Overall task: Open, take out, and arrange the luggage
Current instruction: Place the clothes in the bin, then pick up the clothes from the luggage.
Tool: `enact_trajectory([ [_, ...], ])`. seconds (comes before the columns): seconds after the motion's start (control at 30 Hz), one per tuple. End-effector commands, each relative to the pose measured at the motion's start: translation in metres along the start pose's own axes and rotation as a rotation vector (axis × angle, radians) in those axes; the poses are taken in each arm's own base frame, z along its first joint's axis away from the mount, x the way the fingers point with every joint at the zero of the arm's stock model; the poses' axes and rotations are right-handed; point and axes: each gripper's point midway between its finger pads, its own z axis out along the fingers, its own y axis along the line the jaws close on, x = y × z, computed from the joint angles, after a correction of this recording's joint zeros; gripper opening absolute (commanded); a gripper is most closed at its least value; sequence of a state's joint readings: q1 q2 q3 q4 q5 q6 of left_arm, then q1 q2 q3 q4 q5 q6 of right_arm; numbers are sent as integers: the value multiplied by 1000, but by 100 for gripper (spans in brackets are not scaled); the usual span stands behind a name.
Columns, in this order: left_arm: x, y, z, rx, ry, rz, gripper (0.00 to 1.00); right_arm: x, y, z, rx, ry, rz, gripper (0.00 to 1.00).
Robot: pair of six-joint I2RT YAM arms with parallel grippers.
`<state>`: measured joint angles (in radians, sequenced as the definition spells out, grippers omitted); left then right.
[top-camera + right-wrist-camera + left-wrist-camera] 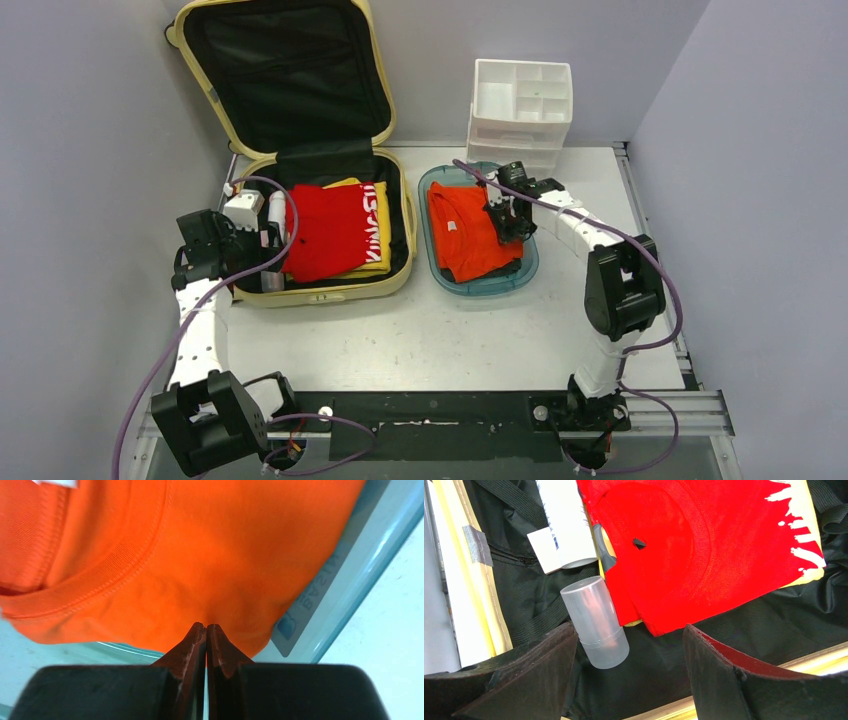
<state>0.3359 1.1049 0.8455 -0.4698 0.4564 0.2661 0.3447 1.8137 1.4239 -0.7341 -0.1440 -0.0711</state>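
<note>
— luggage point(340, 292) position, please? and which arm do i use?
— it lies open at the far left of the table, lid propped against the back wall, lower shell flat in front of your left arm. your left gripper point(628, 630) hangs over the shell's near left corner, jaws spread wide, holding nothing. use that one; it is by far the nearer.
— and my right?
— your right gripper point(206, 626) is well apart from the luggage, low over the orange shirt point(225, 545) in the teal tray point(350, 570). its fingers point(192, 645) are pressed together, tips at the shirt's edge. i cannot tell whether a fold of cloth is caught between them.
— what's under the left one?
— a clear tube point(595, 622) on the black lining, just beside the red shirt point(684, 545), with a white bottle point(564, 522) beyond it. in the wrist view the tube's long axis runs away from you, tilted a little, so your jaws would close across its short way. that suits a grip, i think. but it sits close to the finger on the view's left, not midway. you'd want to slide toward that side before closing, or one pad may roll it into the shirt.
</note>
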Motion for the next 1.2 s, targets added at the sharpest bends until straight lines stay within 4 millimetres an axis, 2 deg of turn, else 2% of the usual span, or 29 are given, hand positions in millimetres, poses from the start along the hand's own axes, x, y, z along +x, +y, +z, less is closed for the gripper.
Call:
enact_trajectory([
  [0.0, -14, 2, -4, -4, -56, 27, 75, 1, -12, 4, 89, -26, -42, 0],
  [0.17, -17, 2, -4, -1, -58, 36, 75, 30, -5, 27, 52, 79, -63, 0],
  [0.27, -20, 2, -5, 0, -59, 46, 79, 32, 4, 28, 12, 99, -79, 0],
  [0.37, -25, 1, -5, 8, -63, 76, 85, 9, 9, 7, -15, 44, -96, 0],
  [0.5, -40, -7, 2, 15, -55, 148, 93, -49, 1, -48, 36, -120, -124, 0],
  [0.57, -47, -18, 9, 21, -38, 198, 95, -75, -1, -78, 60, -207, -137, 2],
  [0.63, -54, -39, 21, 56, -16, 262, 97, -100, 0, -107, 79, -291, -161, 7],
  [0.7, -58, -59, 31, 89, 8, 327, 97, -123, 5, -135, 81, -378, -203, 15],
  [0.77, -60, -88, 39, 148, 34, 413, 97, -145, 12, -164, 71, -488, -241, 24],
  [0.8, -58, -101, 42, 176, 54, 448, 97, -154, 14, -176, 67, -539, -260, 34],
  [0.83, -57, -114, 46, 200, 69, 483, 97, -163, 14, -188, 70, -587, -265, 67],
  [0.87, -54, -125, 49, 225, 84, 515, 97, -173, 15, -199, 77, -641, -253, 93],
  [0.9, -52, -138, 52, 253, 94, 545, 97, -179, 11, -209, 99, -682, -224, 99],
  [0.97, -41, -160, 56, 313, 125, 598, 97, -184, 4, -217, 112, -766, -169, 100],
  [1.03, -30, -177, 60, 360, 146, 637, 97, -185, 9, -223, 69, -837, -206, 100],
  [1.17, -14, -196, 69, 405, 177, 651, 97, -189, 14, -224, 31, -847, -182, 98],
])
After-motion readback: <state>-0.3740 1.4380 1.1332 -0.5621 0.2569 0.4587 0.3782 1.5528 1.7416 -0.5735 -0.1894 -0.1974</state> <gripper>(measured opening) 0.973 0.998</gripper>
